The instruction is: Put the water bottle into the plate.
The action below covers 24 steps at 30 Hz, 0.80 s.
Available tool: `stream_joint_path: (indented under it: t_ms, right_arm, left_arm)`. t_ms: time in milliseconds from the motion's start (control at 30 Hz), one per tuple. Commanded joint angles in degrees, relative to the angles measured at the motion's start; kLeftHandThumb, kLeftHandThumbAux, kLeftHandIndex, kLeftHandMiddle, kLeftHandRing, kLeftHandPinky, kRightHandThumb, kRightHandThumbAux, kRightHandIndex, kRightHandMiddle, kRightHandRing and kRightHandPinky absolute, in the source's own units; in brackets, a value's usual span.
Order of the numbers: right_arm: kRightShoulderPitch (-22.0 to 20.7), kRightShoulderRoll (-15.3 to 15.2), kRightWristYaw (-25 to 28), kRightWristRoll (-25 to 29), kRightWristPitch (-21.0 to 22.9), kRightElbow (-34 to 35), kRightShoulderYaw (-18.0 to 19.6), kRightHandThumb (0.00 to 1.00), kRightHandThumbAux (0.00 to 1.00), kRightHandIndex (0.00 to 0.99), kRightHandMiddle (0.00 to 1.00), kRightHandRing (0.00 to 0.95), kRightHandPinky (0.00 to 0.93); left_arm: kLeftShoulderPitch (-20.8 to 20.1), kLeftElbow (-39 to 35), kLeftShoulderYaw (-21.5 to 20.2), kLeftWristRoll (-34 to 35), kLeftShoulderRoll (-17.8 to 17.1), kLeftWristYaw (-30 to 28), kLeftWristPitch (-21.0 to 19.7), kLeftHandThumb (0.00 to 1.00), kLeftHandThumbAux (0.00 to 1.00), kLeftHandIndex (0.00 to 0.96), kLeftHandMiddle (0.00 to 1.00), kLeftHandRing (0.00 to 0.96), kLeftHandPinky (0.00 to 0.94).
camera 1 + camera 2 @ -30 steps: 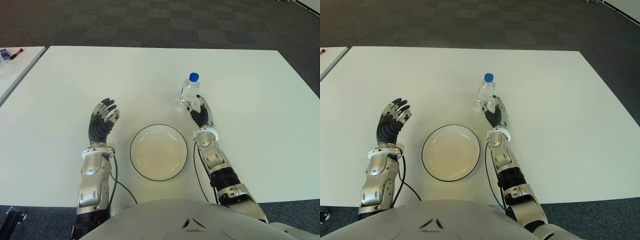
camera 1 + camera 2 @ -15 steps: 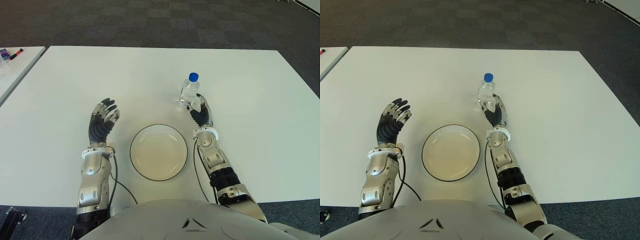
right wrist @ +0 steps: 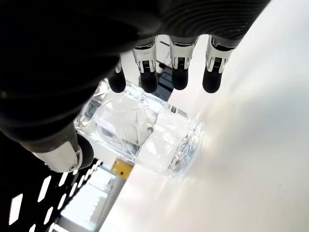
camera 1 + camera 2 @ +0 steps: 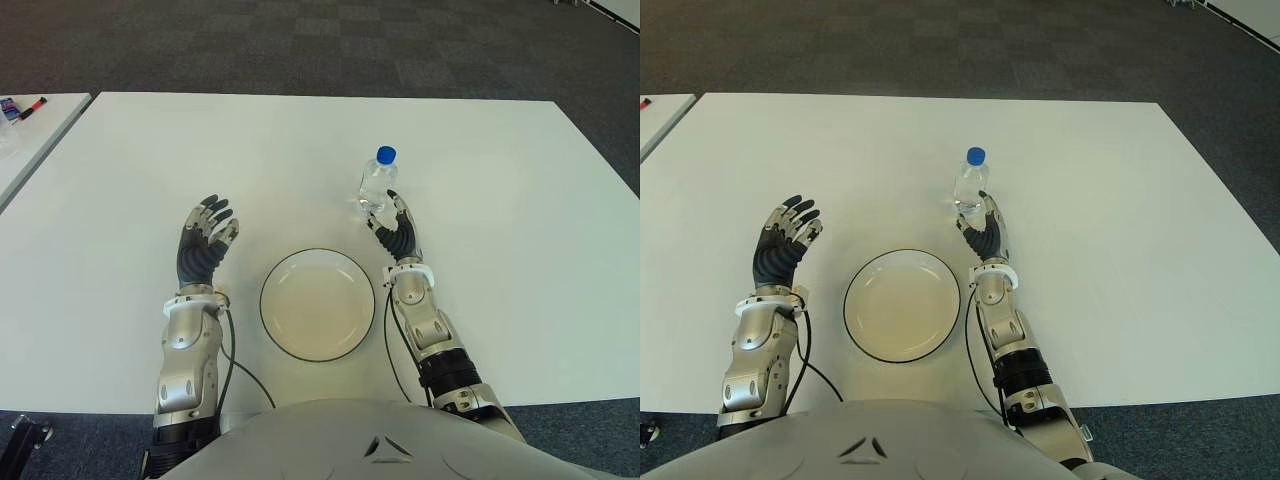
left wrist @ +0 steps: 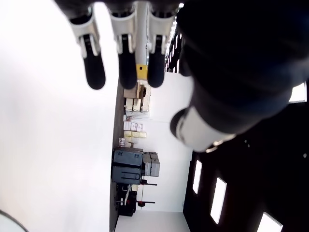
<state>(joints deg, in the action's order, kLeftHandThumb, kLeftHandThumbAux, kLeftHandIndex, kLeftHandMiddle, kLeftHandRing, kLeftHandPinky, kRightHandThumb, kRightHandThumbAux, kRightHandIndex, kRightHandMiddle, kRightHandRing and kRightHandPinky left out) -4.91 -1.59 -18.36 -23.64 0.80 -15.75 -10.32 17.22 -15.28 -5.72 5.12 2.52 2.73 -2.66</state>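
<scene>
Two hands show over the white table (image 4: 120, 170), one on each side of the plate (image 4: 317, 304). Farthest left, past a gap at the table's edge, the corner of a second white table (image 4: 30, 130) carries a few small items too small to tell apart. The left hand (image 4: 205, 240) shows to the left of the plate, palm turned inward, its fingers (image 5: 91, 67) extended and relaxed with nothing between them; it is raised clear of the tabletop. Its wrist view shows three dark fingertips and the thumb spread apart against the white table and the room beyond, with only a sliver of the plate's rim in a corner.

The plate sits in the middle, close to the robot's body, round, cream-coloured with a dark rim, and nothing lies in it. A black cable (image 4: 236, 365) runs along the table between the left forearm and the plate.

Right of the plate's far edge, the right hand (image 4: 397, 232) is low over the table with fingers (image 3: 147, 77) open and straight, holding nothing. Just beyond its fingertips stands the water bottle (image 4: 377, 184), upright on the table, clear with a blue cap (image 4: 386, 155), outside the plate. In the right wrist view the bottle sits between thumb and fingers, though contact is not clear.
</scene>
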Motion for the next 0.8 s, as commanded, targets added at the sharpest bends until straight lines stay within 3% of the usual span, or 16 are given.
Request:
stream_joint_path:
  t_ms: [33, 800]
  right_arm:
    - [0.43, -0.38, 0.3, 0.53, -2.45, -0.9, -0.29, 0.0, 0.573, 0.0, 0.0, 0.0, 0.0]
    - [0.38, -0.84, -0.19, -0.02, -6.35, -3.14, -0.3, 0.0, 0.585, 0.0, 0.0, 0.0, 0.0]
  left_arm:
    - [0.25, 1.05, 0.23, 0.5, 0.0, -0.69, -0.19, 0.432, 0.835, 0.178, 0.207, 0.225, 0.266]
    - [-0.13, 2.22, 0.11, -0.16, -0.17, -0.1, 0.69, 0.471, 0.81, 0.199, 0.214, 0.231, 0.264]
